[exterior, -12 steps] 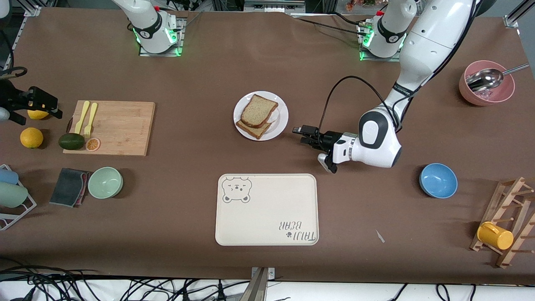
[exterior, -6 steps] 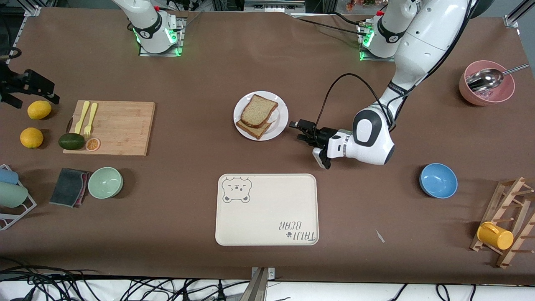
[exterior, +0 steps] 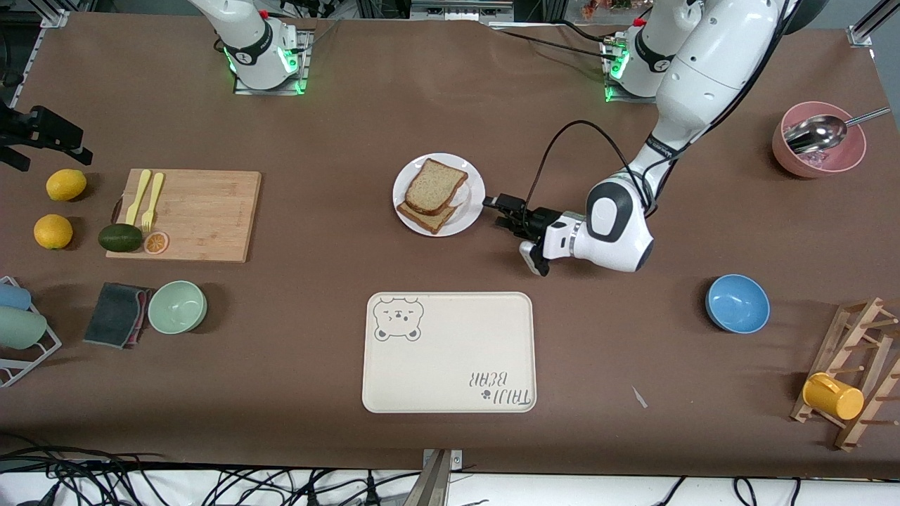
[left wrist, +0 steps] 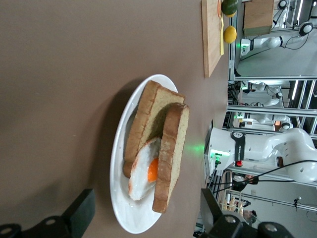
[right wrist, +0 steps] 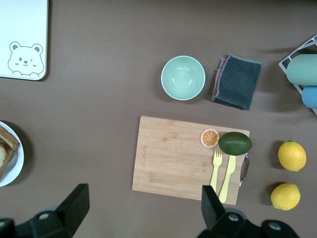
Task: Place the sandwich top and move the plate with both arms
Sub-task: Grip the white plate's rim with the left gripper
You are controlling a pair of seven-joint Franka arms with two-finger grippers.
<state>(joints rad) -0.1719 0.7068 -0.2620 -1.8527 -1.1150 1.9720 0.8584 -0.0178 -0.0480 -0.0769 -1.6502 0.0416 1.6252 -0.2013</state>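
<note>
now my left gripper (exterior: 498, 212) sits low by the plate (exterior: 472, 211) rim, fingers apart, ready to pinch it. the sandwich top (exterior: 434, 185) leans on the egg (left wrist: 144, 172) — on the plate. my right gripper (exterior: 43, 137) waits, fingers wide, over the right arm's end.

Robot lab — metal racks (left wrist: 267, 106), floor cables (exterior: 105, 478)

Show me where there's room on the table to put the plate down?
The bear tray is bare. Brown table shows between the plate and the cutting board, and between the tray and the blue bowl. It is crowded at the right arm's end: lemons, green bowl, cloth. The open left tool sits at the plate's rim.
</note>
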